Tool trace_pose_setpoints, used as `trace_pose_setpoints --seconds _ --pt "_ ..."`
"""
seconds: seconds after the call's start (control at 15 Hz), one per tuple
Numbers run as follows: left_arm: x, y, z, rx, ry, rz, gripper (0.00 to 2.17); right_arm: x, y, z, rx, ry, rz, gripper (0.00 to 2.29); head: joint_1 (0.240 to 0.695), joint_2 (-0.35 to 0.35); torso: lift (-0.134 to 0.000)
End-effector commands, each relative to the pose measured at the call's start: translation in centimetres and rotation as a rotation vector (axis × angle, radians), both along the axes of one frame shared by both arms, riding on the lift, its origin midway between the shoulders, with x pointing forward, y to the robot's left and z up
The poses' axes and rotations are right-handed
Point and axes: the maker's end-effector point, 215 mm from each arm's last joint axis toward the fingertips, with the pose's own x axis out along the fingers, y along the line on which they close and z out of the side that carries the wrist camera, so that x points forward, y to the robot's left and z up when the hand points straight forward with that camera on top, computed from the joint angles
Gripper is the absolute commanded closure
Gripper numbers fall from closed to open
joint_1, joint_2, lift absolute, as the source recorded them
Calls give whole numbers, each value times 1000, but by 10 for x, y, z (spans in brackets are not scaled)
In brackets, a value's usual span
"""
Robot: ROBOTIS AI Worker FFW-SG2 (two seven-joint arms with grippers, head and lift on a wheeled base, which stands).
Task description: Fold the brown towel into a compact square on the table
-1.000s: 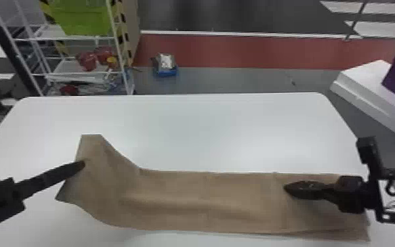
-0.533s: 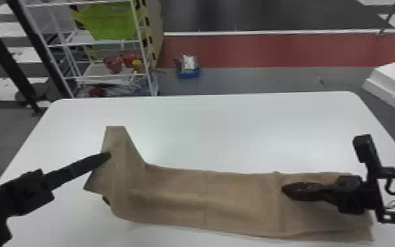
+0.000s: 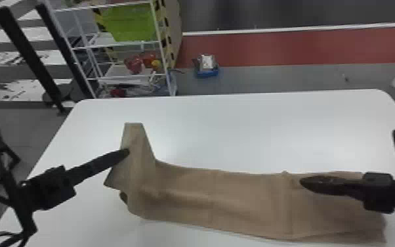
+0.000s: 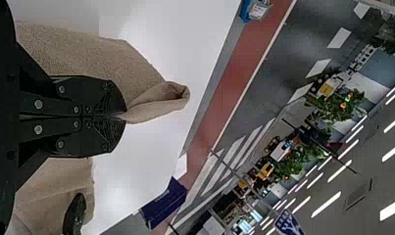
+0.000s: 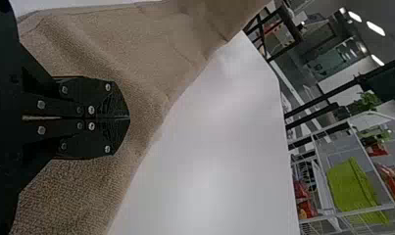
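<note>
Standing beyond the far left corner of the table [image 3: 272,131], a white wire rack [image 3: 158,36] carries a green bin [image 3: 129,21] on an upper shelf and red items [image 3: 134,64] on a lower one; what the bin holds I cannot tell. On the floor just past the table's far edge, a blue container [image 3: 206,74] has a silvery thing in it.

From the table's left side the left arm comes in, its gripper [image 3: 126,152] slanting up and inward above the tabletop. Its two fingers are pressed together on the brown towel [image 3: 246,197], and in the left wrist view a rolled flap of cloth stands out past the tips. From the table's right side the right arm reaches across nearly level, the right gripper [image 3: 303,182] pointing toward the table's left. Its fingers are together too, with no cloth to be seen between them; whether they touch the towel I cannot tell.

The towel runs as a long strip along the near part of the table, its left end raised at the left gripper, its right part spread beneath the right gripper.
</note>
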Motion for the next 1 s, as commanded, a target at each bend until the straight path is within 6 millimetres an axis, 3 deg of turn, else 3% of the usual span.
trace_pose_setpoints --seconds 0.0,0.2,0.53,0.73,0.93 --pt "-1 -4 -2 -6 8 -6 1737 5 -19 21 51 -9 -47 1474 695 123 -123" --pt "-1 -23 -2 -20 8 -52 1737 4 -21 21 57 -7 -55 46 695 96 -123" --pt "-2 -70 -21 -10 56 -141 1737 6 -22 28 67 -87 -65 66 695 33 -123" --pt "-7 -114 -53 2 139 -212 1737 7 -33 32 92 -119 -86 80 695 -1 -123" --pt "-11 -145 -75 22 194 -261 1737 7 -52 41 110 -156 -107 80 695 -71 -123"
